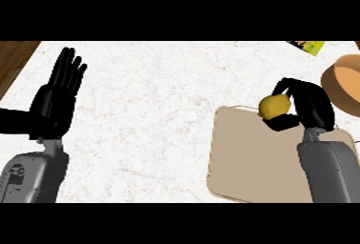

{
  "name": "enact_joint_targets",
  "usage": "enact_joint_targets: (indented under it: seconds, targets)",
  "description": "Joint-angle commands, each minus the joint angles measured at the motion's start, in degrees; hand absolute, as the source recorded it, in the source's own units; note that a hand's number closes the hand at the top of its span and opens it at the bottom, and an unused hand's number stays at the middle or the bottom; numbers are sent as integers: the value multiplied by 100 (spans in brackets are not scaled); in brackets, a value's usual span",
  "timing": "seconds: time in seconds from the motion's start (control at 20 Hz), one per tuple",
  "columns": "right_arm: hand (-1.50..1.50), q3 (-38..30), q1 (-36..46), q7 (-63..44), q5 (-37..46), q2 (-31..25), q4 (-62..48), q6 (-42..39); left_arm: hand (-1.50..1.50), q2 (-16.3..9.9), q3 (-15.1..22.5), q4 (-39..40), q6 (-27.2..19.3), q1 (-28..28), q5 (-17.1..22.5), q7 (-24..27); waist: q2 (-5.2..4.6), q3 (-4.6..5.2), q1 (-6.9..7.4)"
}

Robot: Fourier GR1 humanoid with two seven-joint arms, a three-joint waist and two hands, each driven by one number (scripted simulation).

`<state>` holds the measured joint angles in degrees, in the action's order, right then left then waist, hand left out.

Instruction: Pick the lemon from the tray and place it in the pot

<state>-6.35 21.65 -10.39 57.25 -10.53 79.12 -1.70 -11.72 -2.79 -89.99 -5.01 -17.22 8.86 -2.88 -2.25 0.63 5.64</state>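
Above tray (pixel 239 157), lemon (pixel 274 106) in right hand (pixel 304 107)

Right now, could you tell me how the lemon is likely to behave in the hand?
The lemon looks rounded and smooth, so it would probably roll if released on the flat tray. It seems compact and stiff: the right hand curls round it without visible squashing. Likely light.
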Motion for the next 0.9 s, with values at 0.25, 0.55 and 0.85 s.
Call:
enact_joint_targets:
  seconds: [0.25,0.55,0.85]
  targets:
    - [150,-898,2038,-3185,1791,-466,-740,725,0,115,218,72,45,-226,-62,-24,-48,7,355]
    - [150,-829,3233,-4862,3404,-900,-1526,908,0,192,322,168,36,-455,-88,-135,-64,-15,366]
    - [150,-807,4257,-5993,4396,-862,-2832,807,0,111,155,280,-34,-356,-135,-30,17,-45,147]
